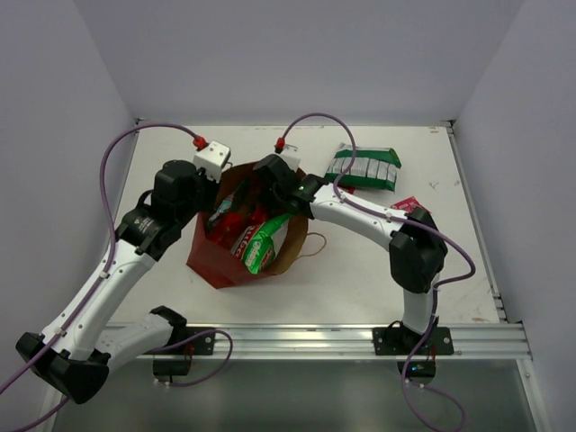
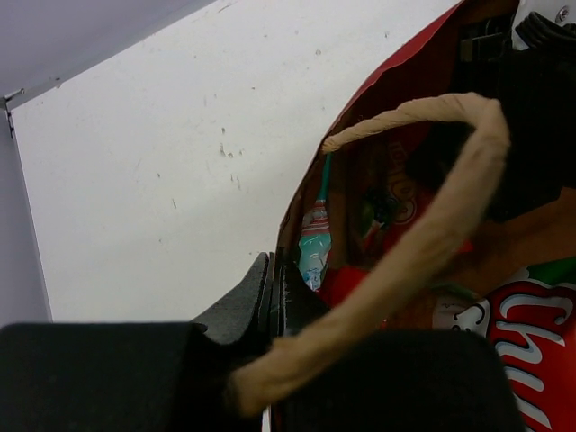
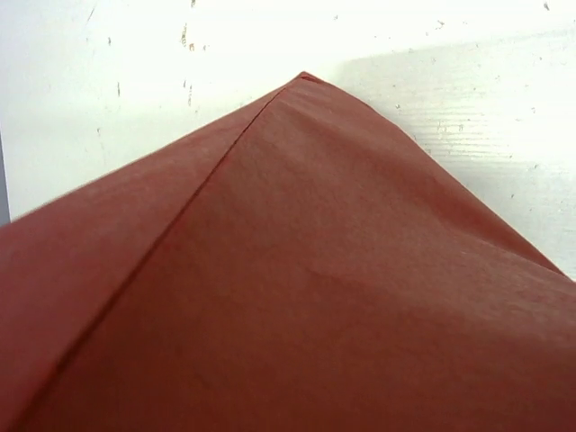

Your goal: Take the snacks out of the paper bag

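Nearest the arms' bases, on the white table (image 1: 360, 270), stands one reddish-brown paper bag (image 1: 216, 261), its mouth open upward. The left pincer (image 1: 212, 196) is clenched on the bag's left rim. In the left wrist view its two fingers (image 2: 247, 301) are pressed together with the paper edge caught between them. One twine handle (image 2: 441, 225) loops across just beside them. A second twine handle (image 1: 313, 245) hangs off the bag's opposite side, well to the right of that pincer.

Inside the bag, right of the left pincer and nearer than the right one, the snacks lie crowded together. There is one green chip bag (image 1: 264, 245) leaning at the near right. One teal packet (image 2: 315, 247) sits just beyond the left pincer's fingertips. At least two red packets (image 1: 241, 229) lie between them, though their exact count cannot be told.

The right pincer (image 1: 268, 187) reaches down inside the bag, clenched. Its fingers are hidden, because the bag's outer wall fills the right wrist view. I cannot tell whether it pinches paper, a packet or nothing.

Beyond and to the right of the right pincer, well apart from the bag, one green-white striped multipack (image 1: 363, 168) lies flat on the table. Nearer and further right, beside the right arm's elbow, lies one small red wrapper (image 1: 405, 204).
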Robot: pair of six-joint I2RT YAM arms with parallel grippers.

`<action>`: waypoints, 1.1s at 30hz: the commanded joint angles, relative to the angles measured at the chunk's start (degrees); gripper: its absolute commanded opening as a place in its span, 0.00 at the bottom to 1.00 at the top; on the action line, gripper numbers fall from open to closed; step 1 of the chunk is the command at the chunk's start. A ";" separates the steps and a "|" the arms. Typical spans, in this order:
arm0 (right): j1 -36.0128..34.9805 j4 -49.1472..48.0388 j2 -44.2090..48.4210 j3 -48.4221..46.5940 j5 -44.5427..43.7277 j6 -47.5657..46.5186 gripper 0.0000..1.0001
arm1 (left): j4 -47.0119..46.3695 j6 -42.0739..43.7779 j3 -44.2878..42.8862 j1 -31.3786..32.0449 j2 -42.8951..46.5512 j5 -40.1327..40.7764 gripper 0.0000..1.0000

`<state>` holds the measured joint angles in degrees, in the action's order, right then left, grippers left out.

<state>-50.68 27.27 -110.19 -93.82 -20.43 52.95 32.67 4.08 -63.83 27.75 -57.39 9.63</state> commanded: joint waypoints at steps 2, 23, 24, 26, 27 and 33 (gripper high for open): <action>0.31 -8.26 8.39 2.76 1.78 -7.74 0.00 | -9.46 -0.21 -1.29 -0.15 2.54 1.35 0.00; 0.23 -14.44 22.30 -9.26 20.07 -26.56 0.00 | -8.14 -1.18 -2.88 -0.15 1.22 8.39 0.00; 0.23 -14.17 22.48 -10.14 20.07 -27.45 0.00 | -8.14 -1.18 -2.88 -0.15 1.14 8.91 0.00; 0.31 -13.82 23.17 -11.90 19.12 -30.51 0.00 | -8.23 -1.35 -2.79 -0.15 0.96 9.79 0.00; 0.31 -13.73 23.35 -12.26 18.32 -31.84 0.00 | -8.23 -1.35 -2.70 -0.24 0.96 9.80 0.00; 1.45 -13.64 23.79 -12.62 14.72 -39.06 0.00 | -7.97 -1.27 -2.26 -0.24 1.93 10.58 0.00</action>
<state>-50.17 22.50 -90.43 -102.52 -3.73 19.14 31.27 3.55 -63.86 27.77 -57.30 17.98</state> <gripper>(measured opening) 0.014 0.027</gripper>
